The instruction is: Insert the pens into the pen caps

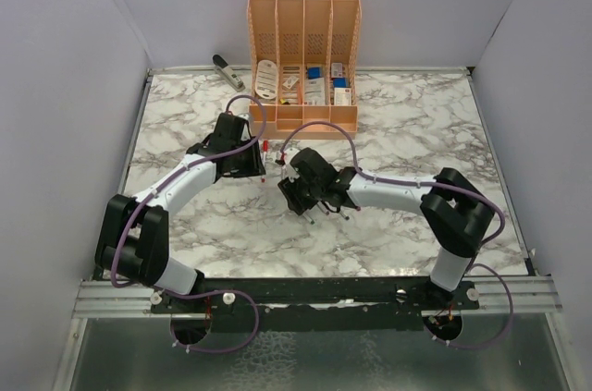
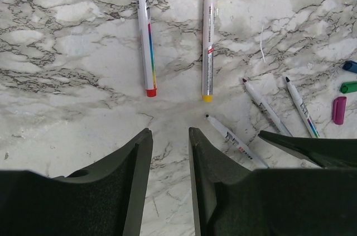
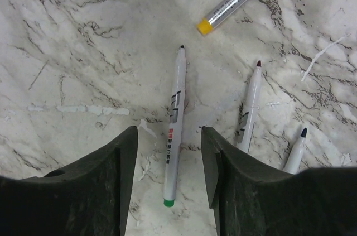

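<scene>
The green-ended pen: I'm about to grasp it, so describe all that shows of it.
The green-ended pen is a slim white plastic-looking barrel with grey and red print, a green butt and a bare dark tip. It lies flat on the marble table, between the fingers of the open right gripper, untouched.

Orange organizer (image 1: 302,40) at marble table (image 1: 416,132) rear; stapler (image 1: 225,70) left of it.

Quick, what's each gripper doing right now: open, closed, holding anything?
Left gripper: open, empty.
Right gripper: open, a pen lying between its fingers, not gripped.
</scene>
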Available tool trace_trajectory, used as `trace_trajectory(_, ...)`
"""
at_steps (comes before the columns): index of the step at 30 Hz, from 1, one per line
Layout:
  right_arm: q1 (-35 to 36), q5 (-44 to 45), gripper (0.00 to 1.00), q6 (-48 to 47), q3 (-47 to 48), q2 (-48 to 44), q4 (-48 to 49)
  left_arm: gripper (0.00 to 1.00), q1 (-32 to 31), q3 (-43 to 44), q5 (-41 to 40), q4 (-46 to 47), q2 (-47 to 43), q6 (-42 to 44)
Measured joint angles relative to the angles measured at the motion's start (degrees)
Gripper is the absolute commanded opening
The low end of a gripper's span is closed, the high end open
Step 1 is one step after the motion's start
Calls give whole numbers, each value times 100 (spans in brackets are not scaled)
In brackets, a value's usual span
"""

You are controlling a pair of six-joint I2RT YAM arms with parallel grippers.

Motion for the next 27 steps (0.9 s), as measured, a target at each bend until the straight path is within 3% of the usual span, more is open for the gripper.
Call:
trace_trajectory(9,0,-2,41,-31,133,393,-13,36,35,-2,2,44,-11,-13)
trace_trajectory(19,2,-4,21,-33,146,461,-63,36,44,-22,15,168,-11,-24)
trace_trajectory(25,31,-15,1,-33,146,498,-105,36,44,-103,28,247,-9,-61)
trace_trajectory(27,42,-20,1,-31,146,498,-107,36,44,-109,39,273,-9,-76)
